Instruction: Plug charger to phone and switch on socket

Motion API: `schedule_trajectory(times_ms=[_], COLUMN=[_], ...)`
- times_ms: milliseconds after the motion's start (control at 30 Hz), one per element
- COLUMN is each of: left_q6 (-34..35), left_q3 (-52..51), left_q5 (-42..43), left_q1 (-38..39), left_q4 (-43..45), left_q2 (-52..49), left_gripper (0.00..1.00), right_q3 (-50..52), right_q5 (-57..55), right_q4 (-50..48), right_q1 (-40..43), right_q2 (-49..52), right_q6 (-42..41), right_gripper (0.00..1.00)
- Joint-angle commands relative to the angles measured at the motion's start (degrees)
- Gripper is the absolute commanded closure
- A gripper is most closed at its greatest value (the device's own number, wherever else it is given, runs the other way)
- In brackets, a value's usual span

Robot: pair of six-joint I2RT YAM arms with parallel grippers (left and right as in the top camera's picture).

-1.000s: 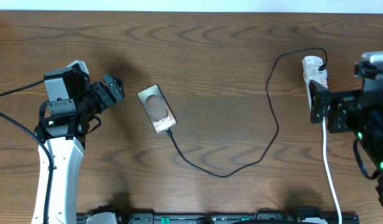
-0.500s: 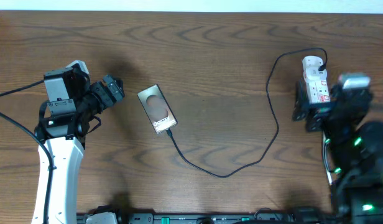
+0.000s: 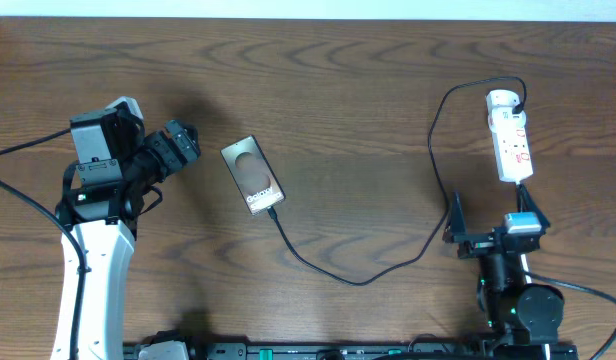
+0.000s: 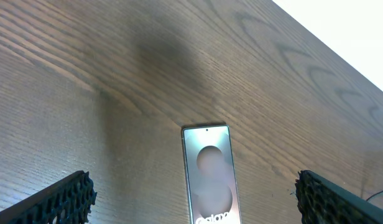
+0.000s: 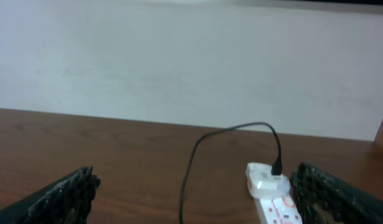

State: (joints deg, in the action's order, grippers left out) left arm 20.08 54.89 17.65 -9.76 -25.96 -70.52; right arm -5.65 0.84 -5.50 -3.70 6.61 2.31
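Note:
The bronze-brown phone (image 3: 253, 175) lies flat left of the table's middle, and also shows in the left wrist view (image 4: 209, 174). The thin black charger cable (image 3: 360, 282) runs from the phone's lower end, where its tip (image 3: 276, 211) touches the phone, in a loop to the white socket strip (image 3: 509, 135) at the far right. My left gripper (image 3: 183, 142) is open and empty left of the phone; its fingers (image 4: 194, 202) stand wide apart on either side. My right gripper (image 3: 491, 218) is open and empty, in front of the socket (image 5: 272, 196) and apart from it.
The socket's white cord (image 3: 523, 195) runs toward the front edge under my right arm. The black cable (image 5: 190, 171) rises past the socket in the right wrist view. A pale wall stands behind the table's far edge.
My right arm has come down toward the table in front of the socket, leaving the whole strip uncovered. The left arm, phone and cable have not moved.

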Motion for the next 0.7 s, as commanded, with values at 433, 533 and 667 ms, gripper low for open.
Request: schedule_trajectory(times_ms=[433,533,667], left_q6=[-0.6,-0.6,-0.6], left_q3=[0.2,0.2,0.2], left_q5=[-0.4,-0.4,-0.4], left_q1=[-0.2,-0.2,-0.2], left_q4=[-0.2,-0.2,-0.2], left_q2=[0.1,0.1,0.1], left_gripper=[0.02,0.01,0.02], right_q3=[5.3,5.3,5.3], right_q5=[0.0,1.1,1.0], right_q4=[3.9,8.5,9.7], right_q1=[-2.0,-2.0,-2.0], right_q2=[-5.2,-6.3,-6.3], right_q6=[-1.4,-1.4,-1.4], right_gripper=[0.01,0.01,0.01])
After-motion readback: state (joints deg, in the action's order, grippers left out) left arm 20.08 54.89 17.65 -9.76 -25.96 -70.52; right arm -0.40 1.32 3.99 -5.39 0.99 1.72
